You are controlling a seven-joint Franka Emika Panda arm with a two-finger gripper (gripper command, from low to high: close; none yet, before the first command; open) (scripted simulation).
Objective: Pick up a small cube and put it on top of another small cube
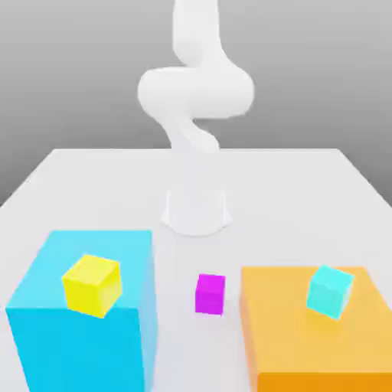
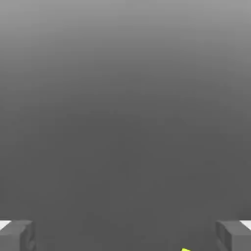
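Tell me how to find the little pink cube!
Look at the white table, at its near edge between the big blue block and the big orange block. The small magenta cube sits there on the tabletop itself, while the yellow cube and cyan cube sit atop the blocks.

Plain magenta small cube (image 1: 210, 294), yellow small cube (image 1: 92, 285) on a big light-blue block (image 1: 84, 337), cyan small cube (image 1: 330, 291) on a big orange block (image 1: 306, 344), white table (image 1: 306, 191), white robot arm (image 1: 195, 92), grey fingertips (image 2: 17, 235), grey background.
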